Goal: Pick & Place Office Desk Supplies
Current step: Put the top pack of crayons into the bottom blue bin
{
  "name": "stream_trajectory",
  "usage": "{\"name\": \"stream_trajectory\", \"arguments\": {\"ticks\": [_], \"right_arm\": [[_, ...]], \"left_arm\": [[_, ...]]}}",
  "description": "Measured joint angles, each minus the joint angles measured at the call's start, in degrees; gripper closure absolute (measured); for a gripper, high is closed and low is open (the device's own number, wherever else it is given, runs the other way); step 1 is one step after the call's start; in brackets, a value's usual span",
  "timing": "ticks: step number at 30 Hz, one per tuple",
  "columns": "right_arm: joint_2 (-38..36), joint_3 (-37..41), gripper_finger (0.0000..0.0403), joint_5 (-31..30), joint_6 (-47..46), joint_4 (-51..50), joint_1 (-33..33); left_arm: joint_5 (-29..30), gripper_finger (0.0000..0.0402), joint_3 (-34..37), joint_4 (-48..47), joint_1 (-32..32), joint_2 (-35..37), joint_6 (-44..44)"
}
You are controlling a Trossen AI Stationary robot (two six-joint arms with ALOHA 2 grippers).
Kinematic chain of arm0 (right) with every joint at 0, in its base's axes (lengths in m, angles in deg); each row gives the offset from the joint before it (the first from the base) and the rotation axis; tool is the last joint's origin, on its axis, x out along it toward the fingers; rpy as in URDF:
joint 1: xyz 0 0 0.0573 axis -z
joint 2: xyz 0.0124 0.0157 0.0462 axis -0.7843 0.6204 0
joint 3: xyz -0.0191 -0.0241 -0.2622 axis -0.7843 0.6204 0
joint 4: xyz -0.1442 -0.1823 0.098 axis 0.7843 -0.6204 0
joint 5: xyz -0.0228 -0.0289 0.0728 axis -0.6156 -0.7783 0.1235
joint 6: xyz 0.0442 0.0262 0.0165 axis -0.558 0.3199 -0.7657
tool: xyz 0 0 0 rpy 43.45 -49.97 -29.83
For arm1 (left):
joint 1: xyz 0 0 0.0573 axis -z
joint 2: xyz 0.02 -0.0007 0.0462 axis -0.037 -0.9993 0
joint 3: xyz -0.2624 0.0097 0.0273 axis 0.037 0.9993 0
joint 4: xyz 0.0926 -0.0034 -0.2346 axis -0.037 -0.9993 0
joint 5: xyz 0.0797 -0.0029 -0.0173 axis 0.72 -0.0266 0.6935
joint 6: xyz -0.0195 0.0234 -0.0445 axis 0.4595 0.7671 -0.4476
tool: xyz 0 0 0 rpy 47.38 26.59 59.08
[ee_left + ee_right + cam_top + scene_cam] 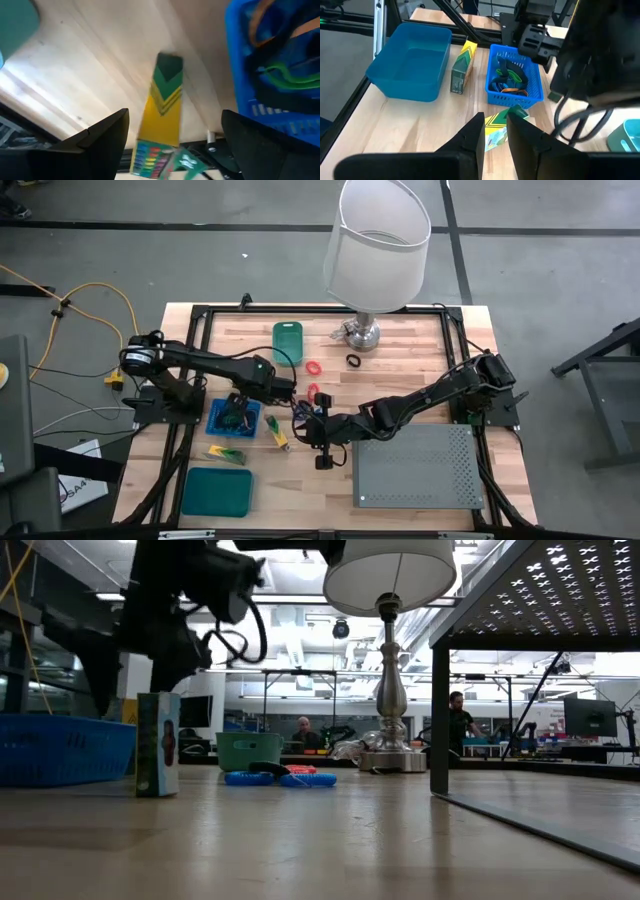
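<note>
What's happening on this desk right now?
Two arms are sorting small supplies. The left end effector hangs open over the blue basket, which already holds loops. The right end effector is high over the table, off to the side of a yellow-and-green crayon box. Another box and loose rings remain out.

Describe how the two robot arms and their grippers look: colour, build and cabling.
Both arms are dark, jointed links with black cables looped along them. The left gripper and right gripper are black, each with two flat, wedge-shaped fingers. A pale-ringed joint marks the left arm's base.
</note>
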Motion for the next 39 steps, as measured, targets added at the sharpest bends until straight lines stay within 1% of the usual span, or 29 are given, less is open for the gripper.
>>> {"name": "stream_trajectory", "arguments": {"ticks": [2,8,12,15,24,28,32,39], "right_arm": [[0.0,0.0,0.0334,0.0,0.0,0.4,0.0],[0.0,0.0,0.0334,0.0,0.0,0.8,0.0],[0.0,0.0,0.0334,0.0,0.0,0.8,0.0],[0.0,0.0,0.0334,0.0,0.0,0.8,0.0],[0.0,0.0,0.0334,0.0,0.0,0.8,0.0],[0.0,0.0,0.0334,0.0,0.0,0.8,0.0],[0.0,0.0,0.0334,0.0,0.0,0.8,0.0],[0.0,0.0,0.0334,0.0,0.0,0.8,0.0]], "left_arm": [[1.1,0.0093,0.0,0.1,-0.9,-1.4,1.0],[1.6,0.0094,0.3,-1.0,-3.9,-6.6,2.3],[1.8,0.0106,0.3,-2.3,-5.6,-9.6,2.1],[2.3,0.0134,0.3,-2.6,-6.1,-10.2,1.3],[2.2,0.0251,0.3,-3.7,-6.0,-10.2,-0.4],[1.5,0.0289,0.3,-4.3,-6.0,-10.2,-1.0],[1.4,0.0304,0.2,-5.5,-6.0,-10.2,-3.2],[1.4,0.0302,0.2,-8.5,-6.0,-9.6,-5.2]]}}
